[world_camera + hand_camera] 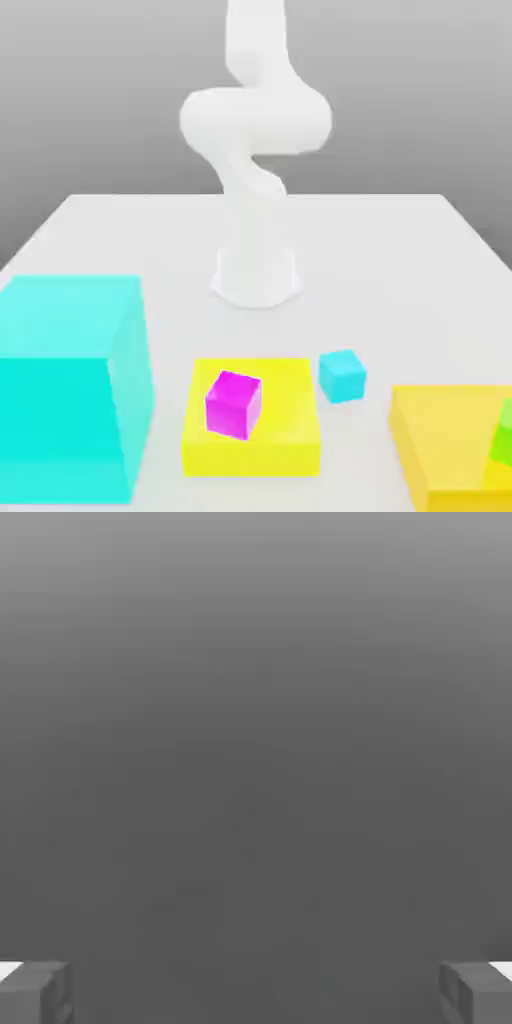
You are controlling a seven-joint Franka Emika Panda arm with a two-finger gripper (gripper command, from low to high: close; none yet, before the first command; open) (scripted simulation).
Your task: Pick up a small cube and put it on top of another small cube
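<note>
The small cyan cube (342,375) rests on the white table, just to the exterior view's right of a flat yellow block (252,417). A small magenta cube (233,404) stands on top of that yellow block. The white arm (255,130) rises from its base at the table's middle and runs up past the frame's top edge. In the hand view my gripper (256,992) is open, its two grey fingertips (35,992) far apart at the corners with plain grey background between them and nothing held.
A huge cyan block (68,385) fills the exterior view's lower left. A second yellow block (450,445) sits at the lower right, with a green cube (503,435) on it at the frame's edge. The arm's base (257,275) stands mid-table.
</note>
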